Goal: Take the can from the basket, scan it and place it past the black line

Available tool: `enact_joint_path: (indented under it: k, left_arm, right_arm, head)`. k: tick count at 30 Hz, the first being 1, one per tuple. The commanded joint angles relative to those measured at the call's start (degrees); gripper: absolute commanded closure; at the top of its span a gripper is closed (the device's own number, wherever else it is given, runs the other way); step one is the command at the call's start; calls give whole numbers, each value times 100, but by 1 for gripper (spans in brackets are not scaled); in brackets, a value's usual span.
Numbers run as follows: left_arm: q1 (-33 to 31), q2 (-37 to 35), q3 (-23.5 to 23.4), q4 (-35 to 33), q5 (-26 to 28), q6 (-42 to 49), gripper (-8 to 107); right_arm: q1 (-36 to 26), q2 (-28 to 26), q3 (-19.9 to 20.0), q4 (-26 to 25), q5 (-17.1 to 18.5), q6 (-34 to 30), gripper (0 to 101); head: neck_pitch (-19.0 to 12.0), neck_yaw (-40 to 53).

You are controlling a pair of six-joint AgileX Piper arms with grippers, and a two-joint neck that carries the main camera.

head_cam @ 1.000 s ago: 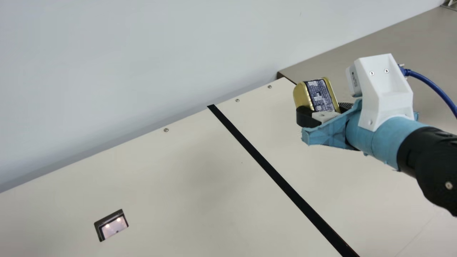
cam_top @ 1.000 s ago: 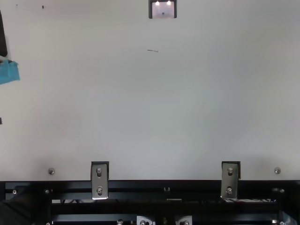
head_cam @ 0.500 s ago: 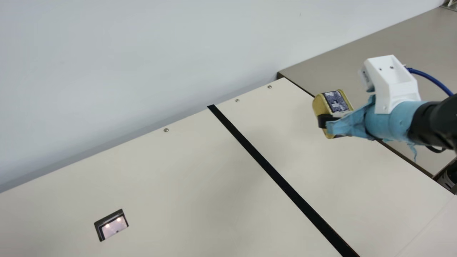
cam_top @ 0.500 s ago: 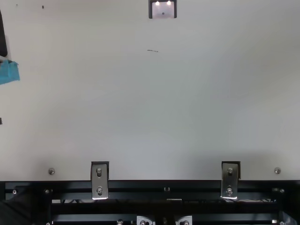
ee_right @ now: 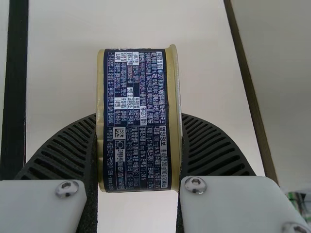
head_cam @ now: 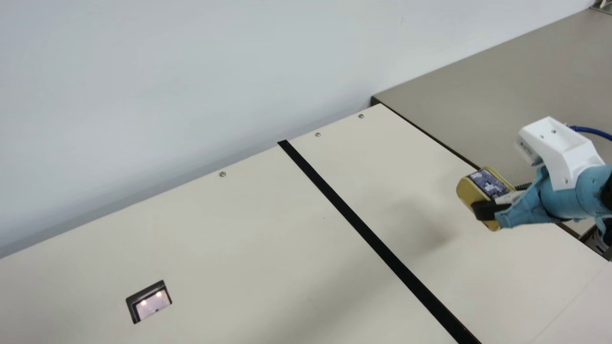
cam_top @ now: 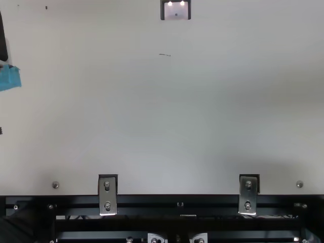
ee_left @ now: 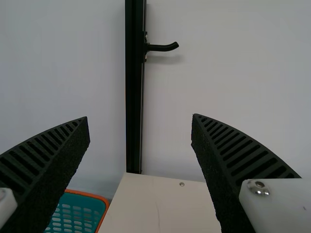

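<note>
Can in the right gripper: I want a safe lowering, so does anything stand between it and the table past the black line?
Nothing visible does. The can, held by the right gripper, appears raised over the table, already right of the black line in the main view.

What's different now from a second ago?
The right gripper, holding the can, has moved rightward and down in the main view, farther from the black line. Nothing was newly grasped or let go. The line and the small lit window stayed put.
</note>
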Motion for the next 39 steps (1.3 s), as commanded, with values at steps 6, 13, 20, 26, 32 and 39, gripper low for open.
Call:
enact_joint_path:
  k: [6, 13, 20, 26, 32, 39]
  left_arm:
    - [0, 0, 0, 0, 0, 0, 9]
    - [0, 0, 0, 0, 0, 0, 9]
    - [0, 0, 0, 0, 0, 0, 9]
    - [0, 0, 0, 0, 0, 0, 9]
    - [0, 0, 0, 0, 0, 0, 9]
    - [0, 0, 0, 0, 0, 0, 9]
  right_arm:
    - [107, -86, 147, -113, -97, -269, 101]
    - [337, -37, 306, -311, -370, -85, 101]
    - [642, 101, 467, -461, -734, 181, 101]
    - [966, 309, 597, -594, -1146, 451, 101]
    - [1278, 555, 693, -698, -1540, 728, 101]
    - [1522, 780, 772, -732, -1878, 919, 101]
  head:
    - [-213, -67]
    - [-213, -67]
    - [-213, -67]
    - [-213, -67]
    - [-213, -67]
    - [-213, -67]
